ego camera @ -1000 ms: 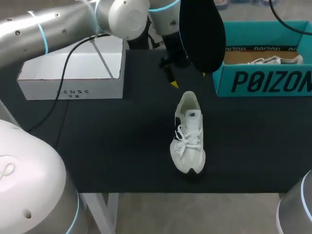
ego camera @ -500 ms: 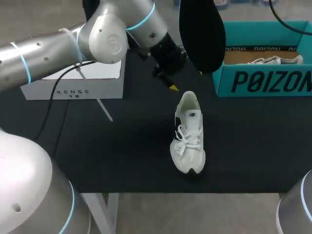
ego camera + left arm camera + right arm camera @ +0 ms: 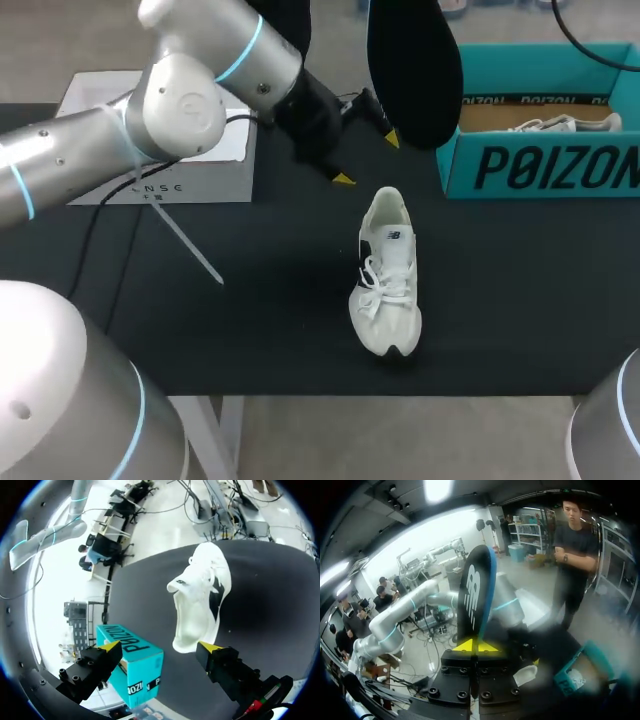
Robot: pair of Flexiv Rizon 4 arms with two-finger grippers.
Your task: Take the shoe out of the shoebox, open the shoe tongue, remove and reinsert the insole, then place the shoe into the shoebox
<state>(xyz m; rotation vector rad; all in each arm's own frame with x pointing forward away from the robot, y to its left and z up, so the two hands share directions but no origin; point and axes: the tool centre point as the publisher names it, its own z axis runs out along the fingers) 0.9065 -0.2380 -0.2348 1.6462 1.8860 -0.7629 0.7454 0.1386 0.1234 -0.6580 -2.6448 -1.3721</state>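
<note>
shoe (image 3: 388, 275): white sneaker lying on the black table (image 3: 250, 300), close to its front edge and a bit right of middle. Toe points at the front edge, heel at the back, laces loose, mouth gaping.
shoe handling: prob light w/ a soft upper that caves if squeezed, while the sole is the stiff bit. I'd grab the heel collar or the sole sides, not the tongue or laces.
insole (image 3: 476, 592): out of the shoe and up in the air above the back of the table. Black w/ a blue edge, thin, looks like bendy foam, so it'll prob buckle if pushed in from the far end.
right gripper (image 3: 476, 646): yellow tips pressed together on the insole's lower end, insole standing straight up from them.
left gripper (image 3: 365, 158): fingers spread wide, nothing in them and touching nothing. It hovers just behind the heel, and the wrist cam looks right down the shoe's mouth.
shoebox (image 3: 540, 165): teal, back right corner, open, w/ another white shoe (image 3: 545, 124) inside.
white box (image 3: 150, 185): back left corner, under the left arm.
step imo: insole is out, reinsert is next. The left gripper likely needs to go to the insole first.
</note>
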